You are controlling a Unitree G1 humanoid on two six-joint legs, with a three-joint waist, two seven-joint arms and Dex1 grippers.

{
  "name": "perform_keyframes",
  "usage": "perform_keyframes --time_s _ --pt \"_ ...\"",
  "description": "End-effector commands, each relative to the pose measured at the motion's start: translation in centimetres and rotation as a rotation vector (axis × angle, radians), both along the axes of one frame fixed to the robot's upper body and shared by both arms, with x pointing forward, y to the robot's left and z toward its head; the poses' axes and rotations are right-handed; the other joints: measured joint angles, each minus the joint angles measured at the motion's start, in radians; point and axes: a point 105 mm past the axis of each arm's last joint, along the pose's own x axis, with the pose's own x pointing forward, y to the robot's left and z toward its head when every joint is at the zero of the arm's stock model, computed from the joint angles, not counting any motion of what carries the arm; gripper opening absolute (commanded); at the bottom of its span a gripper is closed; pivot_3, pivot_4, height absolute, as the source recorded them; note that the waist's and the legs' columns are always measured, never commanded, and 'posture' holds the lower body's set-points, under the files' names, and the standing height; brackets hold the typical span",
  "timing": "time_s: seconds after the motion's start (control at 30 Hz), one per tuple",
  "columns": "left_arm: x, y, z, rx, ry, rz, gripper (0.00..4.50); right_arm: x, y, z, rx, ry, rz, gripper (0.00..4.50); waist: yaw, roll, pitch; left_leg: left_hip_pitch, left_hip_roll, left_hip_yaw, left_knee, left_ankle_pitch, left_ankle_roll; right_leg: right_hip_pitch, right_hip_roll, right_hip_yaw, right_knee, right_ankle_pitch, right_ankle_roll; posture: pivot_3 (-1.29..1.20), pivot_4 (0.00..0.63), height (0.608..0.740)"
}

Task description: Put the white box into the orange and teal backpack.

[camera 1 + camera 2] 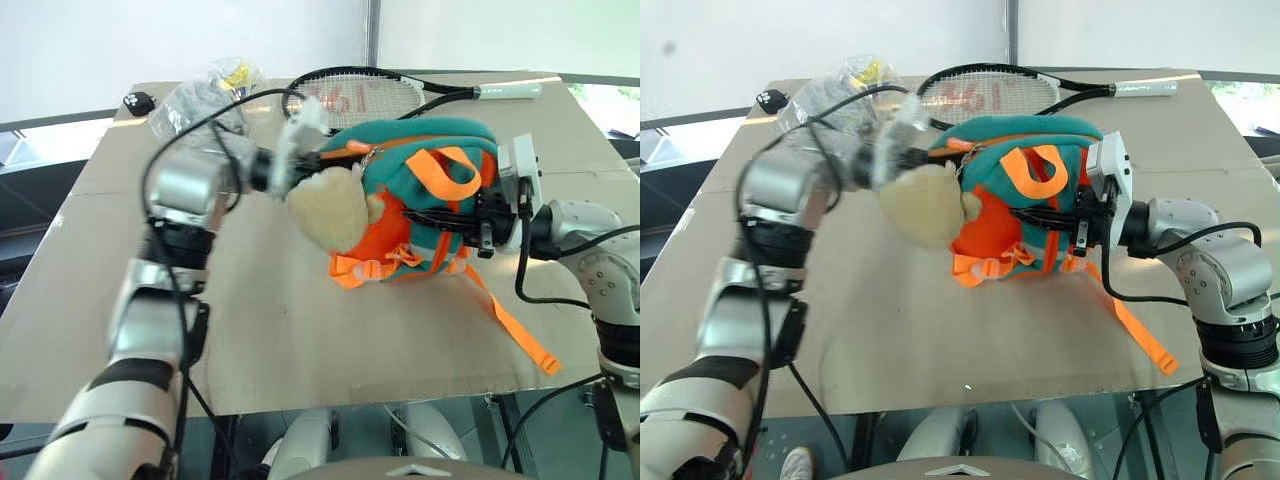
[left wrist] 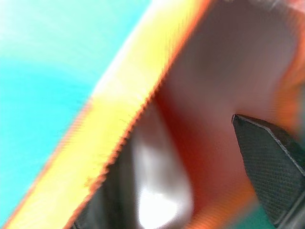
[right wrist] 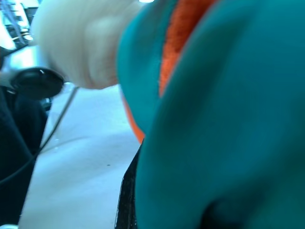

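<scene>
One table (image 1: 300,350) fills the frame. One orange and teal backpack (image 1: 420,160) sits centre-right, one racket (image 1: 360,95) and one clear bag (image 1: 205,95) above. The right gripper (image 1: 455,225) is pressed together on the backpack; the left gripper (image 1: 300,150) is blurred, undeterminable.

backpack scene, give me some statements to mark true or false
1. The backpack lies on the table. True.
2. A tennis racket lies behind the backpack. True.
3. The right hand is far from the backpack. False: it is shut on the backpack's near side.
4. The plush toy is black. False: it is pale tan.
5. A clear plastic bag sits at the table's far left. True.
6. The left hand is down at the table's near edge. False: it is at the backpack's top opening.
</scene>
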Motion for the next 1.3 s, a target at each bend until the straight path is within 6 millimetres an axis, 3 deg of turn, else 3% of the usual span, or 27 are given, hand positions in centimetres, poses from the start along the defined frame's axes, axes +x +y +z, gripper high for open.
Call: perform_keyframes --time_s 0.03,0.33,0.47,0.67,0.77,1.0,1.2,1.3 --pt "-3.6 3.6 1.9 -0.148 0.215 0.000 4.43 0.8 -1.0 1.3 0.048 -0.050 -0.066 0.00 -0.001 0.000 0.000 0.000 0.000 0.000 0.000 0.000 0.000 0.000 0.000 0.000 0.000 0.000 0.000 0.00 0.150 0.740" --pt "-6.5 3.0 1.8 -0.289 0.328 0.041 4.43 1.6 -0.5 1.8 0.076 -0.047 -0.105 0.00 0.005 0.000 0.000 0.001 -0.001 -0.002 0.001 0.000 0.000 0.001 -0.001 -0.001 0.000 0.000 0.000 0.00 0.150 0.740" --pt "-6.7 2.6 2.6 -0.355 0.323 0.041 4.43 4.5 -1.0 2.8 0.087 -0.104 -0.283 0.00 0.002 0.000 0.000 0.002 -0.001 0.000 0.001 0.000 0.000 0.002 -0.001 0.001 0.000 0.000 0.000 0.00 0.150 0.740" --pt "-6.8 1.7 3.3 -0.405 0.297 0.040 4.43 7.0 -2.1 4.1 0.128 -0.141 -0.459 0.00 0.003 0.000 0.000 0.002 -0.001 0.000 0.002 0.000 0.000 0.002 -0.001 0.001 0.001 0.000 0.000 0.00 0.150 0.740" --pt "-6.0 1.2 4.1 -0.463 0.267 0.065 4.43 7.5 -2.5 4.3 0.136 -0.139 -0.508 0.00 0.003 0.000 0.000 0.002 -0.001 0.001 0.002 0.000 0.000 0.002 -0.001 0.002 0.001 0.000 0.000 0.00 0.150 0.740" --pt "-3.1 3.4 8.3 -0.771 0.330 0.119 4.43 7.3 -2.1 4.0 0.147 -0.123 -0.504 0.00 0.001 0.000 0.000 0.002 -0.001 0.002 0.002 0.000 0.000 0.002 -0.001 0.002 0.001 0.000 0.000 0.00 0.150 0.740" --pt "-1.5 2.4 7.7 -0.857 0.421 0.193 4.43 7.2 -1.9 4.2 0.185 -0.106 -0.515 0.00 0.006 -0.001 0.000 0.000 -0.001 0.003 0.004 0.000 0.000 0.002 -0.001 0.003 0.002 0.000 0.000 0.00 0.150 0.740" --pt "-2.0 1.8 7.6 -0.895 0.476 0.153 4.43 7.3 -1.8 4.2 0.186 -0.102 -0.538 0.00 0.012 -0.001 0.000 0.000 -0.001 0.002 0.005 0.000 0.000 0.002 -0.002 0.002 0.002 0.000 0.000 0.00 0.150 0.740"
